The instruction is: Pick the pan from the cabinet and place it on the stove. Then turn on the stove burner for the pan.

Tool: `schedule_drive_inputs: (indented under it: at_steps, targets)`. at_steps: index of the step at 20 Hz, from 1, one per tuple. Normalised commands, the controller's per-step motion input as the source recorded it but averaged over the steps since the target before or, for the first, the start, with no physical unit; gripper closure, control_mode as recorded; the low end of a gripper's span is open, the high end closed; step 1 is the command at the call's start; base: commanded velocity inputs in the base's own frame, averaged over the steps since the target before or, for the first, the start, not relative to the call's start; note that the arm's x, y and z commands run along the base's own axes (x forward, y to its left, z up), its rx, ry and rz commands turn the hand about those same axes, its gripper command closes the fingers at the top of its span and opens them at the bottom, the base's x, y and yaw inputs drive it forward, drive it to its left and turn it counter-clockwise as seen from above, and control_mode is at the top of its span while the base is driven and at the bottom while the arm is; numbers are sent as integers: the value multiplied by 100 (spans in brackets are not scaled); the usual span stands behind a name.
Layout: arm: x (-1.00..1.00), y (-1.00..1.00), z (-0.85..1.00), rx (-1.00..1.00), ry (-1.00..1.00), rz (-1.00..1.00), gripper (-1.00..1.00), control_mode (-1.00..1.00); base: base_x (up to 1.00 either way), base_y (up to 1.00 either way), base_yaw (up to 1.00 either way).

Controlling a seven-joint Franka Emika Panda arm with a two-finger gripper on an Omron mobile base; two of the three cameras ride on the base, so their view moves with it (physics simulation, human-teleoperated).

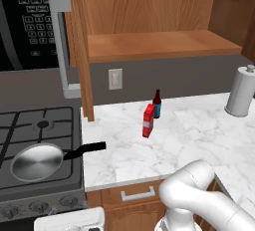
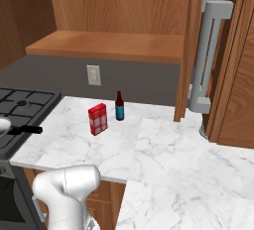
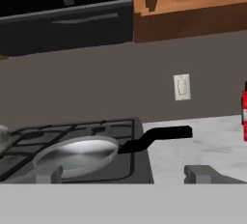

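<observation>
The silver-grey pan (image 1: 36,161) sits flat on the front right grate of the dark stove (image 1: 30,125). Its black handle (image 1: 85,150) sticks out right over the marble counter edge. The burner head under the pan is hidden. In the hand view the pan (image 3: 77,153) lies just ahead, with its handle (image 3: 159,136) pointing right. My gripper (image 3: 125,175) is open, low in front of the stove, with nothing between its fingertips (image 3: 48,174). Grey knobs (image 1: 40,206) line the stove front. The cabinet (image 1: 159,43) above stands open, and its shelf is bare.
The open cabinet door (image 1: 79,41) with its silver bar handle (image 1: 60,46) hangs over the counter's left end. A red box (image 1: 148,120) and a dark bottle (image 1: 157,104) stand mid-counter. A paper towel roll (image 1: 241,90) stands far right, and a black microwave (image 1: 25,21) hangs above the stove.
</observation>
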Motion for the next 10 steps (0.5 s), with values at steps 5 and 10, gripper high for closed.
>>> schedule_drive_inputs:
  at_steps: [5, 10]
  targets:
    - [24, 0, -20, -3, 3, 0, -100, -100, 0, 0, 0]
    - [22, 0, -19, 0, 0, 0, -100, -100, 0, 0, 0]
